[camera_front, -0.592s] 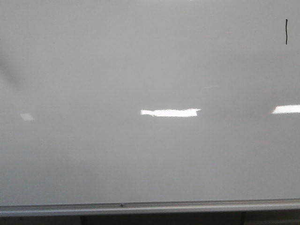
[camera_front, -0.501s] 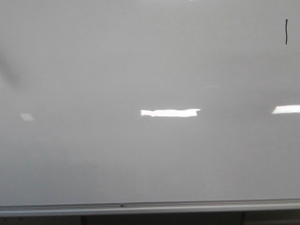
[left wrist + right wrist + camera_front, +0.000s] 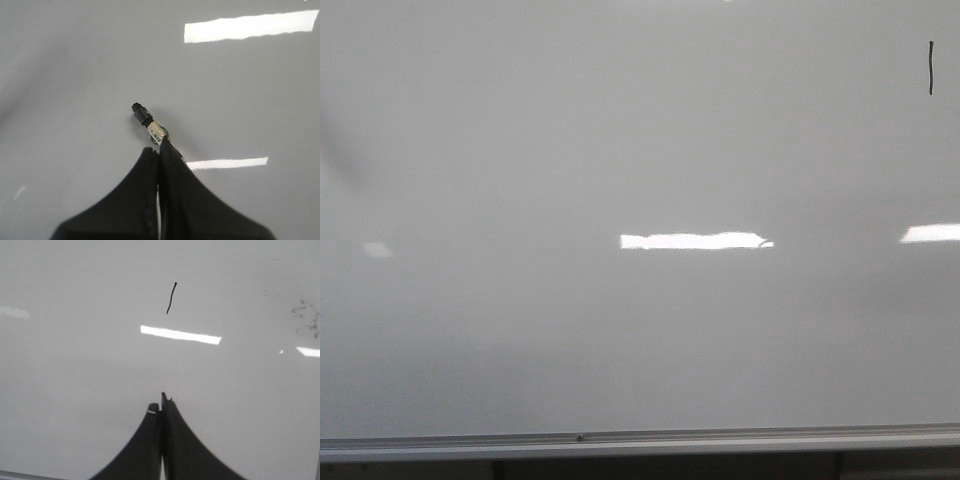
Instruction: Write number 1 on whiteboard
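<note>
The whiteboard (image 3: 620, 130) fills the front view, glossy pale grey. The number 1 (image 3: 931, 68) is a short black vertical stroke at its far upper right; it also shows in the right wrist view (image 3: 171, 298), ahead of the fingers. My left gripper (image 3: 156, 150) is shut on a marker (image 3: 151, 126), whose black tip points out over the board (image 3: 75, 75); I cannot tell if the tip touches. My right gripper (image 3: 160, 407) is shut and empty, apart from the stroke. Neither gripper shows in the front view.
A silver edge rail (image 3: 640, 440) runs along the board's lower edge. Bright glare patches (image 3: 690, 240) lie across the board. Faint grey smudges (image 3: 307, 317) mark the board to one side of the stroke. A dim shadow (image 3: 340, 150) falls at the left.
The middle glare patch in the front view now reaches slightly further right. The stroke and the board are unchanged.
</note>
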{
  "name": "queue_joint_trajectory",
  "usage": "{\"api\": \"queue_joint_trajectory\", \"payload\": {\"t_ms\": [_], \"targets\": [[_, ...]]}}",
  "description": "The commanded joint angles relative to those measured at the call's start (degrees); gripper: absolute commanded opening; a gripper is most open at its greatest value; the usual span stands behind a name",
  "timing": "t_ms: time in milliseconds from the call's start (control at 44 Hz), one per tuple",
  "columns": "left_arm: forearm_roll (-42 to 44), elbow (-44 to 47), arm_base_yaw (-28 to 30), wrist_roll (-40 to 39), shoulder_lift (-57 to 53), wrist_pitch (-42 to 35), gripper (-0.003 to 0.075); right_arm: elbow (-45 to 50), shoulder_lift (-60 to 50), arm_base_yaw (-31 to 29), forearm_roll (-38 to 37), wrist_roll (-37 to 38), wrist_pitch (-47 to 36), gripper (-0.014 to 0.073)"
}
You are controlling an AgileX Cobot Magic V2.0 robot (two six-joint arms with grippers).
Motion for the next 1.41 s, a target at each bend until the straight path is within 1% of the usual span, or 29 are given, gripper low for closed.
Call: {"api": "queue_joint_trajectory", "payload": {"t_ms": [0, 137, 273, 319, 546, 774, 956, 1160, 1388], "targets": [[-0.51, 1.35, -0.01, -0.25, -1.11, -4.67, -0.0020, 3.66, -1.54, -2.12, 0.22, -0.80, -11.34, -0.0069], [-0.51, 1.35, -0.01, -0.25, -1.11, -4.67, -0.0020, 9.91, -3.74, -2.62, 0.92, -0.76, -18.50, -0.0069], [-0.51, 1.35, -0.01, -0.25, -1.11, -4.67, -0.0020, 14.54, -4.05, -2.87, 3.22, -0.74, -26.65, -0.0069], [-0.51, 1.35, -0.01, -0.25, -1.11, -4.67, -0.0020, 14.25, -4.05, -2.88, 3.47, -0.74, -25.72, -0.0069], [-0.51, 1.35, -0.01, -0.25, -1.00, -4.67, -0.0020, 14.26, -4.05, -2.88, 4.23, -0.74, -26.11, -0.0069], [-0.51, 1.35, -0.01, -0.25, -1.00, -4.67, -0.0020, 14.34, -4.05, -2.88, 8.18, 1.06, -25.21, -0.0069], [-0.51, 1.35, -0.01, -0.25, -1.00, -4.67, -0.0020, 14.34, -4.09, -2.81, 7.78, 1.06, -24.01, -0.0069], [-0.51, 1.35, -0.01, -0.25, -1.00, -4.67, -0.0020, 14.34, -4.09, -2.81, 7.11, 1.06, -26.58, -0.0069], [-0.51, 1.35, -0.01, -0.25, -1.00, -4.67, -0.0020, 14.34, -4.09, -2.81, 7.12, 1.06, -26.73, -0.0069]]}}
